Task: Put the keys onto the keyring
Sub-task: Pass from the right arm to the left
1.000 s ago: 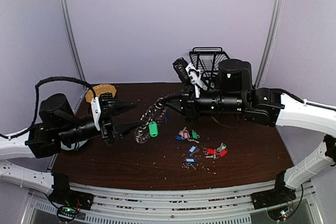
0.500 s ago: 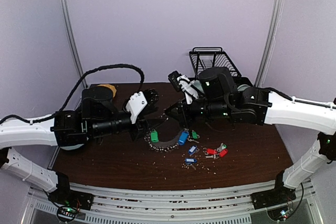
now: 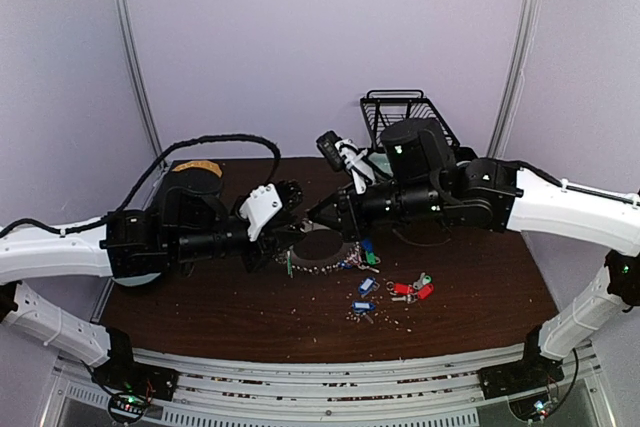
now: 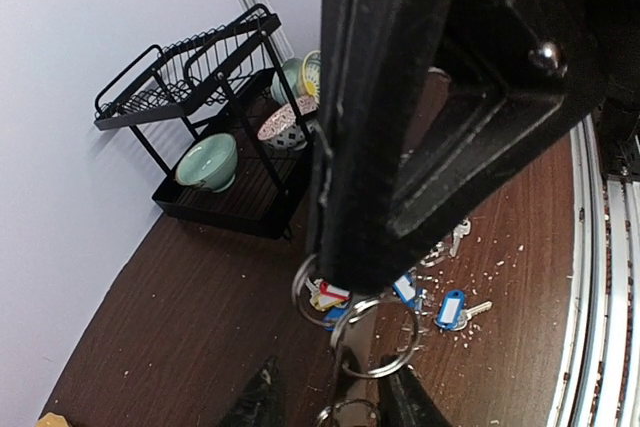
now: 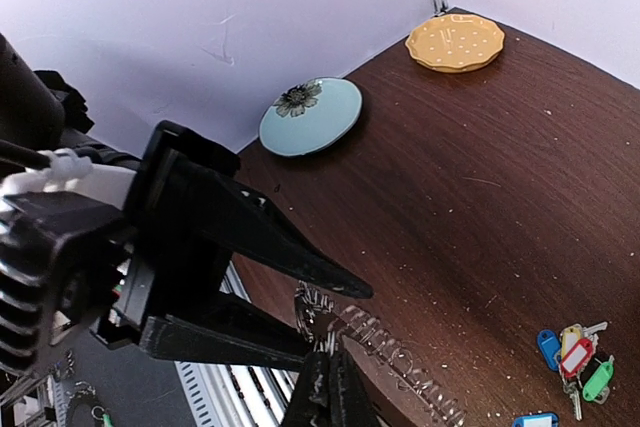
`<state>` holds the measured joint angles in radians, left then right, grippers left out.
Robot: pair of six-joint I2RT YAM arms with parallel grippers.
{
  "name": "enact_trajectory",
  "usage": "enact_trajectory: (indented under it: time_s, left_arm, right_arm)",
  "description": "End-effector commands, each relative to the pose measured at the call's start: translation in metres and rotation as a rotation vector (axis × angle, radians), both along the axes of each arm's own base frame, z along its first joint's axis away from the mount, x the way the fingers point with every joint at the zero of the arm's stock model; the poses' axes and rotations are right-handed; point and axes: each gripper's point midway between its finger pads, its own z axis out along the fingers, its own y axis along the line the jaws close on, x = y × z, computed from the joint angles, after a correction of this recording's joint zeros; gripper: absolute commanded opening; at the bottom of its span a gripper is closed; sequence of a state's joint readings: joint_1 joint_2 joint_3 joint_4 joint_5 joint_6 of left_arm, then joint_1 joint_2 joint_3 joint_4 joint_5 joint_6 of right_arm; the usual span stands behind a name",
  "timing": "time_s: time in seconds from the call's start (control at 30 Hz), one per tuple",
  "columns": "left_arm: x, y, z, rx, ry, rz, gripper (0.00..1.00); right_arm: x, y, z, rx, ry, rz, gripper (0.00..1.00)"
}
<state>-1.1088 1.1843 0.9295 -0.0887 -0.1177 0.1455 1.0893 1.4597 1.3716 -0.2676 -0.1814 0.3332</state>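
One keyring [image 5: 390, 347] runs sideways off right end effector [image 5: 325, 359].

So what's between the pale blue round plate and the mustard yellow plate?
Only bare dark wooden tabletop separates the pale blue round plate from the mustard yellow plate, seen in the right wrist view.

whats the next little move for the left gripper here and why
Probably close the left gripper onto the keyring link hanging between its fingers. The right gripper is shut on the keyring and lifts part of it, while the left jaws stand open on either side of a dangling link. A second grip would likely steady the ring before the keys go on.
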Motion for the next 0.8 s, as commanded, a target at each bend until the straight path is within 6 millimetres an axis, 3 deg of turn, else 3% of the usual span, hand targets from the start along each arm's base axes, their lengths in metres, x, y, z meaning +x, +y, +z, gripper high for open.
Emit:
enact_trajectory:
  time_s: [0.0,0.2,0.4,0.47,0.57,0.77]
  left_arm:
    - [-0.012,-0.005,0.007,-0.011,-0.022,-0.092,0.35]
    - [-0.063,0.0,0.047,-0.17,-0.04,-0.344,0.55]
    - [-0.07,0.017,0.07,-0.237,-0.022,-0.379,0.58]
    - [-0.063,0.02,0.074,-0.264,-0.003,-0.36,0.55]
    - [-0.053,0.014,0.068,-0.25,0.026,-0.345,0.37]
    - [-0.072,0.002,0.072,-0.299,0.01,-0.468,0.3]
  right_arm:
    - [-0.013,0.007,0.031,0.069,-0.004,0.081,0.0]
    - [-0.026,-0.007,0.029,0.035,-0.173,0.185,0.0]
    - [-0.047,-0.012,0.03,0.07,-0.275,0.314,0.0]
    - [-0.056,-0.012,0.03,0.09,-0.291,0.361,0.0]
    - [-0.066,-0.011,0.031,0.116,-0.341,0.397,0.0]
    - [-0.069,-0.009,0.035,0.14,-0.423,0.414,0.0]
